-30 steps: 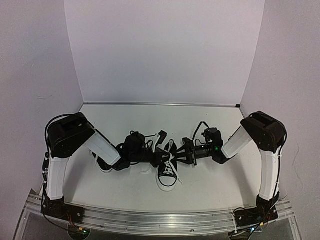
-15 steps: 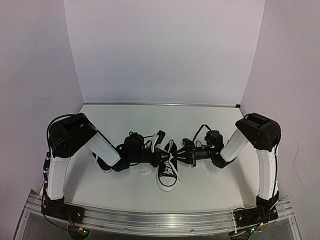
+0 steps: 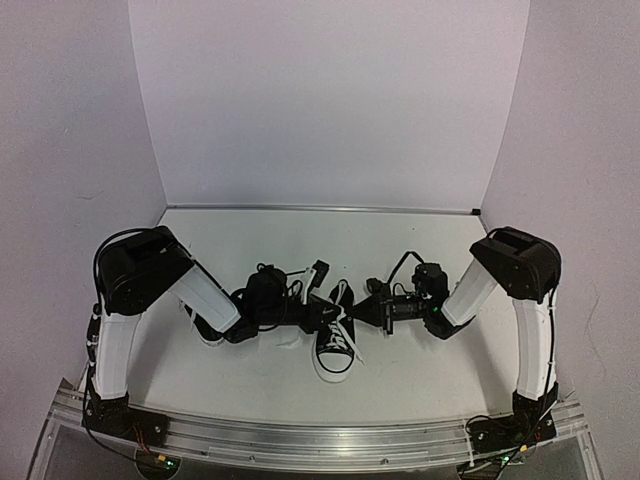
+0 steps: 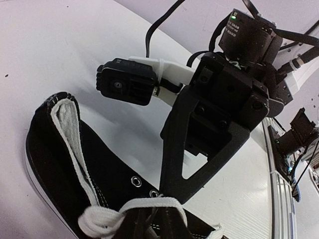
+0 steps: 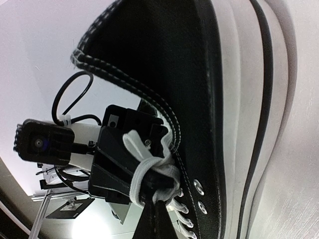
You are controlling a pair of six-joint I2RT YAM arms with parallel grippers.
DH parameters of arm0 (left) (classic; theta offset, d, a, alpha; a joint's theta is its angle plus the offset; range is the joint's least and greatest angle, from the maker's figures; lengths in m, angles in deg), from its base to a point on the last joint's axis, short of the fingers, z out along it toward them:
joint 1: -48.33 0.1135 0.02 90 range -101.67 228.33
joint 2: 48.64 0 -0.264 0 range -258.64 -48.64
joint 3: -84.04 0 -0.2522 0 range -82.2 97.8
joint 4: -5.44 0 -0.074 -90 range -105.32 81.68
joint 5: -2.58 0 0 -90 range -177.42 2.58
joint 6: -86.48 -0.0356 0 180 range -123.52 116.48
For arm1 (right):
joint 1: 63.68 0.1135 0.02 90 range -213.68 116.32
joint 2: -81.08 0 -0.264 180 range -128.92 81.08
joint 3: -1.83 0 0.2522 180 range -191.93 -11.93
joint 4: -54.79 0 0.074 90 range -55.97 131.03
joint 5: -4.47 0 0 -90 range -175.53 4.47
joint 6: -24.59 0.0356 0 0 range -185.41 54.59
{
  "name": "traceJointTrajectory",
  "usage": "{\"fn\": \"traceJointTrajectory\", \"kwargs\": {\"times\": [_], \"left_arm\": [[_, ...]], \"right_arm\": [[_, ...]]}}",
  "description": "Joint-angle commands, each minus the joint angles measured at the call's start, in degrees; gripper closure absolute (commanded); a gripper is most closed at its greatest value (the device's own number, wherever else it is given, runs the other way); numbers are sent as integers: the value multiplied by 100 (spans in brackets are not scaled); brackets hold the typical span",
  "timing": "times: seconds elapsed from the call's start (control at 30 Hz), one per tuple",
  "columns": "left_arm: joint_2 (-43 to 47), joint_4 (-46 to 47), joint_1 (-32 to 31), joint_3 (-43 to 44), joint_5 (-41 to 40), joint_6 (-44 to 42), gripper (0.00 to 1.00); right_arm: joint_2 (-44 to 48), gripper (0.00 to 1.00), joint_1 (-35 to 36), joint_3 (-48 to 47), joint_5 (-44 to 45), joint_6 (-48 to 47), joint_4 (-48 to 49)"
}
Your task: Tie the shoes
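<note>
R fingers (image 4: 167,183) have closed since 1 s back (were part spread, now pinched to a point), and R arm (image 3: 470,288) has drawn its elbow in a touch toward centre; L side and shoe (image 3: 334,360) look unmoved in top view. R fingers now fully shut, tip down on the white lace (image 4: 130,209) right by the top eyelets, lace nipped between them. L fingers (image 5: 115,169) face them across the tongue, close to R tips; a lace loop lies across their front in R wrist view, but can't tell how far open they are or whether they've got any lace. Shoe: black canvas low-top, white toe cap + sole, upright on its sole at middle of desk (image 3: 430,385), toe toward arm bases, heel opening toward back wall. Lacing crossed over eyelet rows; one loose end trails off shoe's R side onto desk. Both sets of fingers meet over upper lacing, L from left, R from right. R wrist cam (image 4: 124,82), black on white bracket, sticks out beside R fingers; green light (image 4: 232,17) lit on R wrist behind it. L wrist cam (image 5: 37,144) same build, seen past the shoe's collar. L arm (image 3: 200,295) and R arm both white-sleeved, angled in low from outer bases. Desk white, matte. Metal rail (image 3: 320,440) along near edge; pale walls (image 3: 320,100) on three sides.
</note>
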State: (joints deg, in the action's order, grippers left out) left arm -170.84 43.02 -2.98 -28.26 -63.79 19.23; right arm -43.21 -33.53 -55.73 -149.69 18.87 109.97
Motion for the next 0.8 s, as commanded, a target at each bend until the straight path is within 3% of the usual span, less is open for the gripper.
{"fn": "traceJointTrajectory", "kwargs": {"times": [0.0,0.17,0.63,0.77], "left_arm": [[351,-143,-2,-100,-131,-129,79],[799,-731,-2,-234,-112,-438,69],[1703,-1845,13,-515,164,-1009,66],[2039,-2415,195,-334,73,-935,59]], "right_arm": [[35,100,30,58,0,74,277],[77,100,2,65,14,56,276],[81,100,2,-27,-46,34,262],[156,100,3,-47,-82,-9,208]]}}
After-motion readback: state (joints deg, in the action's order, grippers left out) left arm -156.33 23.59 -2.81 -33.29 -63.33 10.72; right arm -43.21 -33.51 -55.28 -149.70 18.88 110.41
